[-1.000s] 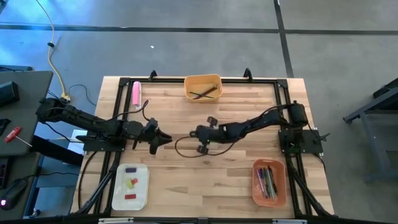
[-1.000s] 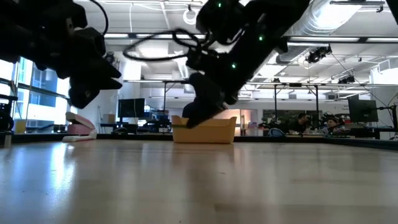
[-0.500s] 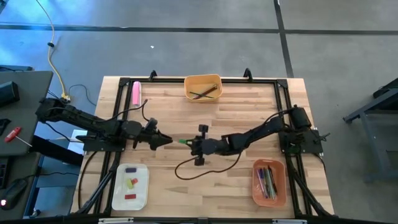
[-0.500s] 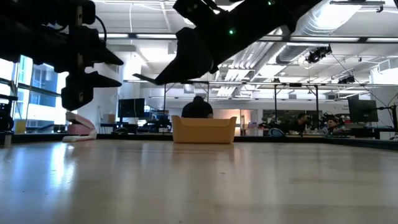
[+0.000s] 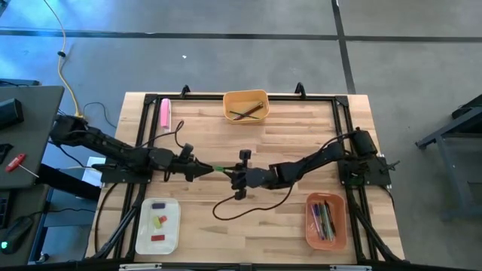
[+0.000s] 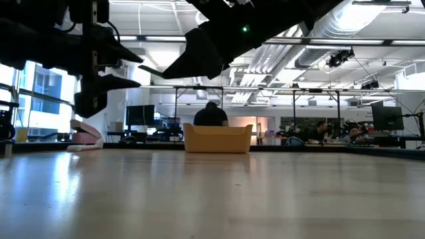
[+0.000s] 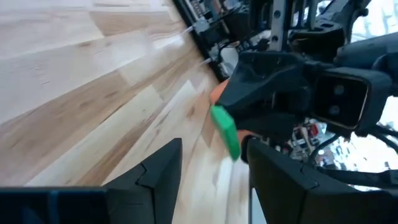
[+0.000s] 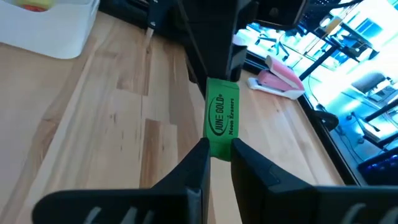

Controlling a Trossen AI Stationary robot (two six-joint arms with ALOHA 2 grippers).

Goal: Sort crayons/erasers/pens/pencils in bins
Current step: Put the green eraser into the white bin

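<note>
Your right gripper (image 8: pixel 219 163) pinches one green eraser (image 8: pixel 221 126), labelled "JUNE GOLD Neon Erasers", above the table's middle (image 5: pixel 248 139), its far end between your left gripper's (image 7: pixel 212 163) spread fingers.

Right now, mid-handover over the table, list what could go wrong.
1. The right hand pinches only one end of the green eraser; it could pivot or slip.
2. The left hand is open around the far end; closing off-centre may knock it loose.
3. Dropped, it would land on bare table, outside the white bin.
</note>
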